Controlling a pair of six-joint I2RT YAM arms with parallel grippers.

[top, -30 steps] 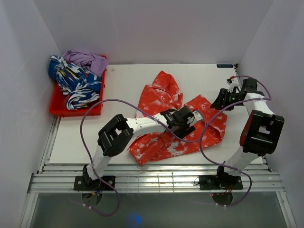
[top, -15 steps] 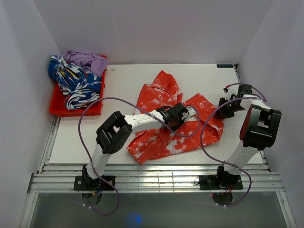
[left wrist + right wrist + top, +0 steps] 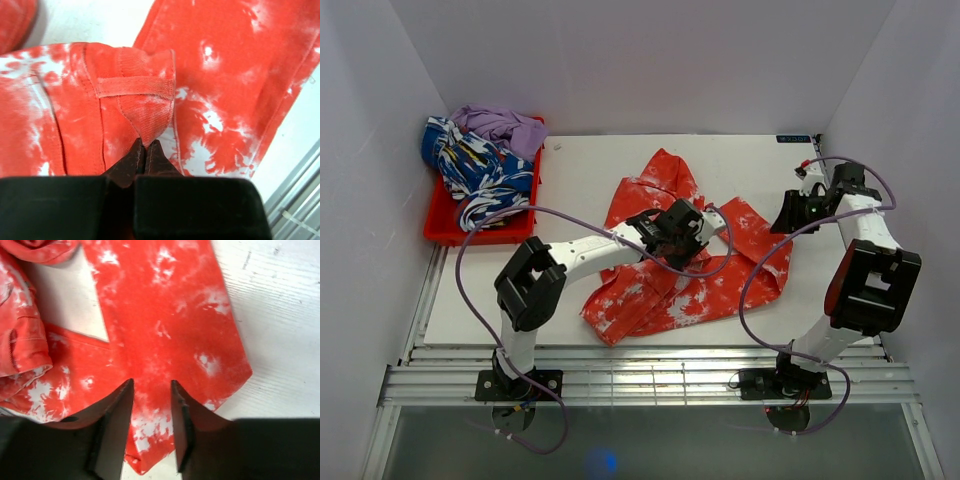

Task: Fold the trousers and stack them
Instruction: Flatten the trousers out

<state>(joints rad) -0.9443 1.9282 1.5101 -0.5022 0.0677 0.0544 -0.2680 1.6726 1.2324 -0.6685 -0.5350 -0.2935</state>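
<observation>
Item: trousers (image 3: 660, 295), crumpled, mid-table (image 3: 570, 165).
Left gripper (image 3: 144, 146): fingers pinched tight on waistband corner (image 3: 147, 97).
Right gripper (image 3: 152, 386): fingers part-spread, empty, above trouser leg (image 3: 190, 340).
Handling: raise waistband gently; right nips leg hem, then spread flat.

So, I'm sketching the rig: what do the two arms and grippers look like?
The left arm and right arm have white links, blocky black joint housings, a purple cable looping along each. Right elbow has a red panel. The left gripper and right gripper have dark fingers.
</observation>
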